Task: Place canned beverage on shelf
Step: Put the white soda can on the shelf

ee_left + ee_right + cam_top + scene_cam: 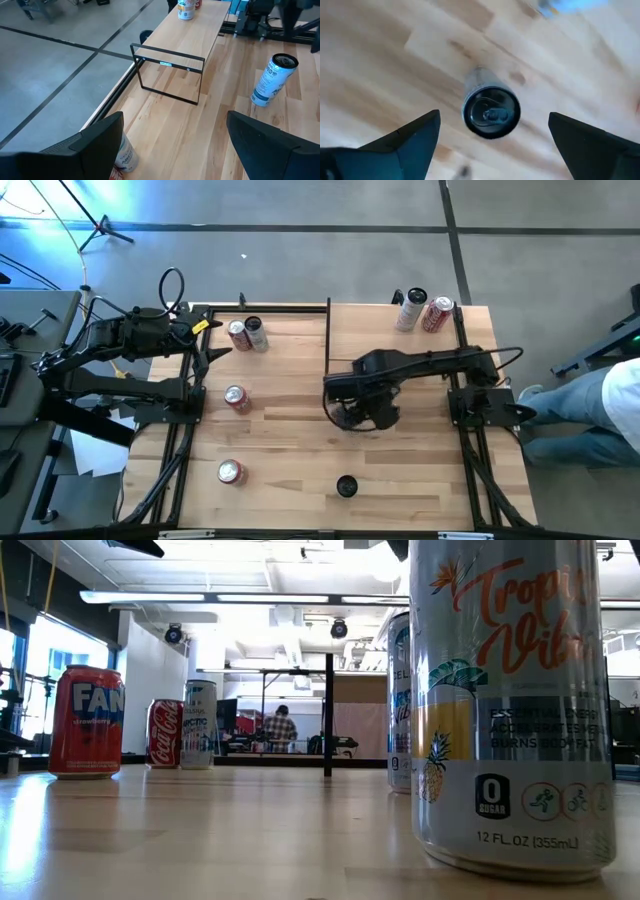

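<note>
Fingers (pixel 407 145) apart above dark-topped can (pixel 491 112)

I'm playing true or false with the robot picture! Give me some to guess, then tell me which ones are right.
1. Two cans stand on the shelf. True.
2. The right hand is squeezing a can. False: it is open and holds nothing. Its own camera shows a dark-topped can standing free on the table below it.
3. The left hand is open and empty. True.
4. The red Fanta can has fallen on its side. False: it stands upright on the table.
</note>
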You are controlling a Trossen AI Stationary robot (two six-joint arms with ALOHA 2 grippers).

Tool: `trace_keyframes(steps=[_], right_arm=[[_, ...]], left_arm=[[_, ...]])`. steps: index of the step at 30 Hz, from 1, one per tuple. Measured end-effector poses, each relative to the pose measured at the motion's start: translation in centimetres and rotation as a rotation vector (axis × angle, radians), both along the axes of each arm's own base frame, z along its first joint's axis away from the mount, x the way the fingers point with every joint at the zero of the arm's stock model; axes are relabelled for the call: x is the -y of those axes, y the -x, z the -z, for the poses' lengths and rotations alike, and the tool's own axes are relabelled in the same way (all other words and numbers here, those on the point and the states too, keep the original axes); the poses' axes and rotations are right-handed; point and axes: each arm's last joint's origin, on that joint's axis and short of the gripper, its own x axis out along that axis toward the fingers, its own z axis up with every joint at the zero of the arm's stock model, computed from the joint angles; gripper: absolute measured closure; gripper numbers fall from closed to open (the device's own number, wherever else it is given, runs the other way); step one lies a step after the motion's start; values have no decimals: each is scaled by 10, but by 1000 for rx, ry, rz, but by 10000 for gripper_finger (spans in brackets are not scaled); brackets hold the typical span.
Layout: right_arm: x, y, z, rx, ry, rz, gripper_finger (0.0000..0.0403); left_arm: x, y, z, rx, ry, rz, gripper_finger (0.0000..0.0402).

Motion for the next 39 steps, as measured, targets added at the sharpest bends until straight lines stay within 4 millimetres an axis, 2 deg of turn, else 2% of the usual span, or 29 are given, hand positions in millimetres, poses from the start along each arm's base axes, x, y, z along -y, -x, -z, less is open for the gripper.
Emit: trace_keyframes(steps=[8,11,15,21,29,34,39], right_arm=[[-11,22,-36,51,-150,654,43],[-19,22,-47,97,-263,936,43],[-26,23,-56,204,-309,1189,43],[-35,26,-58,395,-272,1539,43],[-47,36,-56,588,-288,1917,43],[-56,42,-56,608,-500,2261,43],[-76,50,-54,607,-652,2435,43]], left_arm=[[0,0,0,0,0,0,67],[0,0,0,0,0,0,67],[0,0,0,1,0,0,67],[0,0,0,0,0,0,67],[0,0,0,0,0,0,67],[0,0,0,1,0,0,67],[0,0,0,0,0,0,67]])
